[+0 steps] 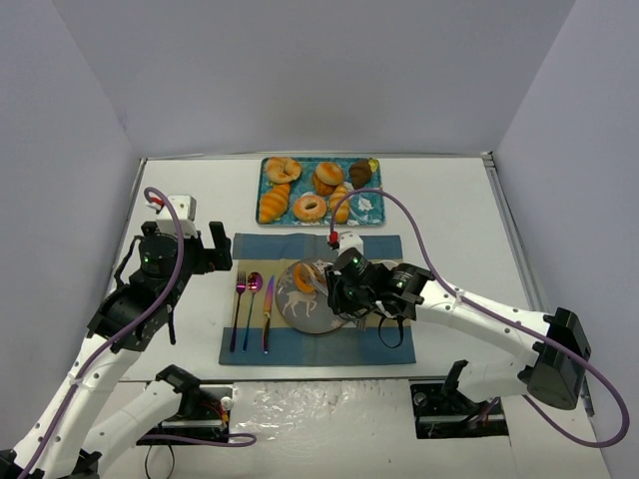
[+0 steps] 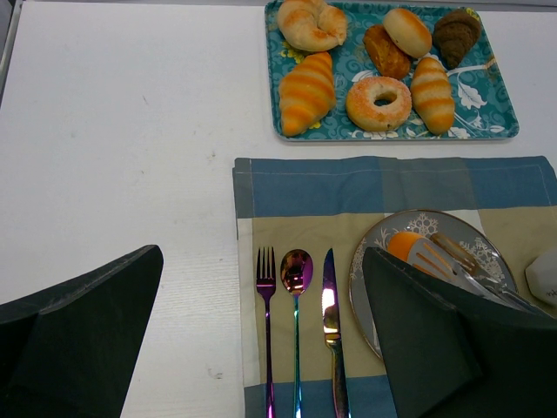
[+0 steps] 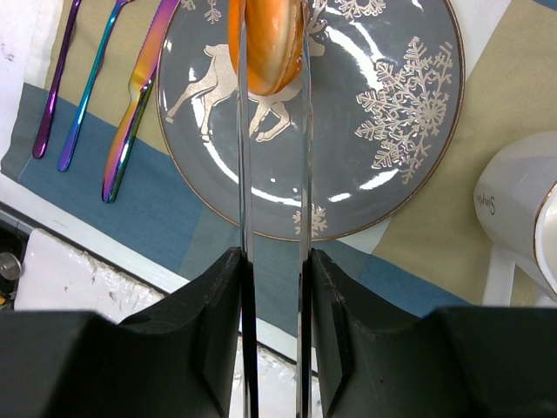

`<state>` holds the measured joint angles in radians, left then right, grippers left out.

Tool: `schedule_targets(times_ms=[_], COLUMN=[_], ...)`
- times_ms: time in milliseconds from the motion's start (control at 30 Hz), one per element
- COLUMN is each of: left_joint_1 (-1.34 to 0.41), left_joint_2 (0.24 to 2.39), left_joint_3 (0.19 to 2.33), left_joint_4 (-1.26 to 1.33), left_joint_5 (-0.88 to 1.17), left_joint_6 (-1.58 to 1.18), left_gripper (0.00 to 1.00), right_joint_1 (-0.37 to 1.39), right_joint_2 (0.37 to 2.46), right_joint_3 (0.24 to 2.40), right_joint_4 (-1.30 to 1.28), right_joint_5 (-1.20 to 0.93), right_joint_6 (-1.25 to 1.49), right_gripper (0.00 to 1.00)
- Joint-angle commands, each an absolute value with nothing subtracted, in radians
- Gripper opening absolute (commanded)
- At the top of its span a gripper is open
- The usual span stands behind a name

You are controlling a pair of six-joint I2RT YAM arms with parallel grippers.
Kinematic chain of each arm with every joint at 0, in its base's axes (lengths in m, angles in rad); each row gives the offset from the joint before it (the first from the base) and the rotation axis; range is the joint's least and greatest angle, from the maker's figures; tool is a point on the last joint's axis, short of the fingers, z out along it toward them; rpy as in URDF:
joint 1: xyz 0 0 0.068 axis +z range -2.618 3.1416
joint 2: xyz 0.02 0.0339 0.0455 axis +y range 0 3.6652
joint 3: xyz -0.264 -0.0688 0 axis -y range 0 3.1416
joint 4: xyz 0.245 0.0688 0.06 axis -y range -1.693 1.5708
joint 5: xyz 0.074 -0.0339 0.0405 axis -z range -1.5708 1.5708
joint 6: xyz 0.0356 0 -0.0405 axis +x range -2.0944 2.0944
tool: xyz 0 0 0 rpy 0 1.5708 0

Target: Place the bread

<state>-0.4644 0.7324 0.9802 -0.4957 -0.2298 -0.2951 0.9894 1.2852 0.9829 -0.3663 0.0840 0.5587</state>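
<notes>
Two pincers: the right pincer (image 3: pixel 271 26) clamps the bread (image 3: pixel 264 61) over the grey plate (image 3: pixel 392 113), the left pincer (image 2: pixel 261 257) gapes wide.

Bread (image 3: pixel 271 43): top cut by the right wrist view's edge, flanks hidden behind my right fingers (image 3: pixel 244 218).
Plate (image 3: pixel 392 174): far rim out of view there; from the left wrist, its near side sits behind my left finger (image 2: pixel 435 340).
Mug (image 3: pixel 522 200): only its left part shows.

White table (image 1: pixel 449 200) between plain pale grey walls (image 1: pixel 300 70), back and both sides, even light.
</notes>
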Motion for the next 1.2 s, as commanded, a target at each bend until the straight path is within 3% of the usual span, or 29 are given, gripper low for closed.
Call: schedule_targets(times_ms=[0, 367, 1167], left_joint_1=[-0.469, -0.469, -0.469], left_joint_2=[0.741, 0.741, 0.743], left_joint_3=[1.014, 1.014, 1.014], left_joint_4=[-0.449, -0.45, -0.451], left_joint_5=[-0.244, -0.245, -0.25], left_joint_6=[-0.285, -0.284, -0.284], left_gripper=[0.97, 0.97, 0.97], right_joint_1=[1.008, 1.021, 1.021], right_joint_2=[1.294, 1.306, 1.23], right_joint_3=[0.983, 0.988, 1.117], right_joint_4=[-0.318, -0.318, -0.397], right_joint_5=[0.148, 0.15, 0.242], right_joint_6=[0.578, 0.574, 0.558], right_gripper=[0.28, 0.43, 0.46])
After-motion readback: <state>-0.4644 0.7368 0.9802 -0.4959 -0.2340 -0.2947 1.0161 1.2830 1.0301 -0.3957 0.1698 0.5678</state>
